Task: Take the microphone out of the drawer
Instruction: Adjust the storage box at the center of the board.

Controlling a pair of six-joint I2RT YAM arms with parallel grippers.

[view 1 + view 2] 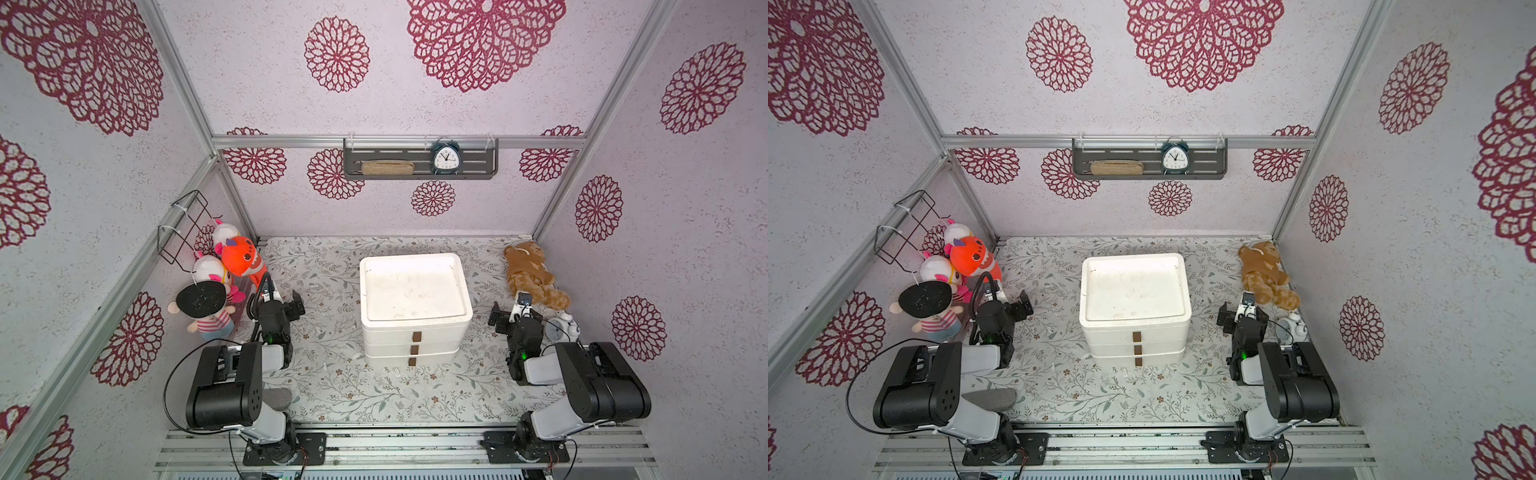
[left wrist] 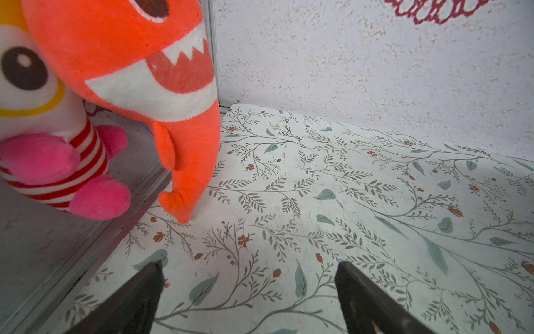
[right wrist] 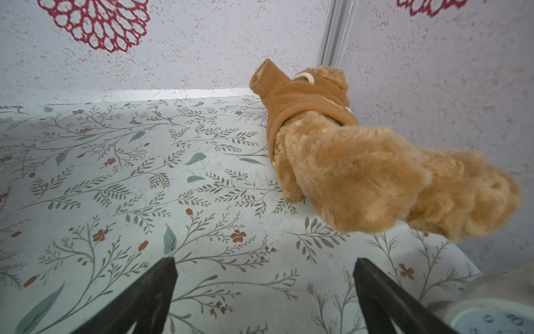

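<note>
My left gripper [image 2: 250, 269] and right gripper [image 3: 264, 264] hung wide open, empty; I reckoned the microphone, hidden inside the shut drawers [image 1: 390, 347], rigid, light, best pinched mid-body

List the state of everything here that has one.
Drawers, all three shut.
Left gripper, open, empty.
Right gripper, open, empty.
Shelf clock, upright.
Teddy bear, lying down.
Microphone, not in view.
</note>
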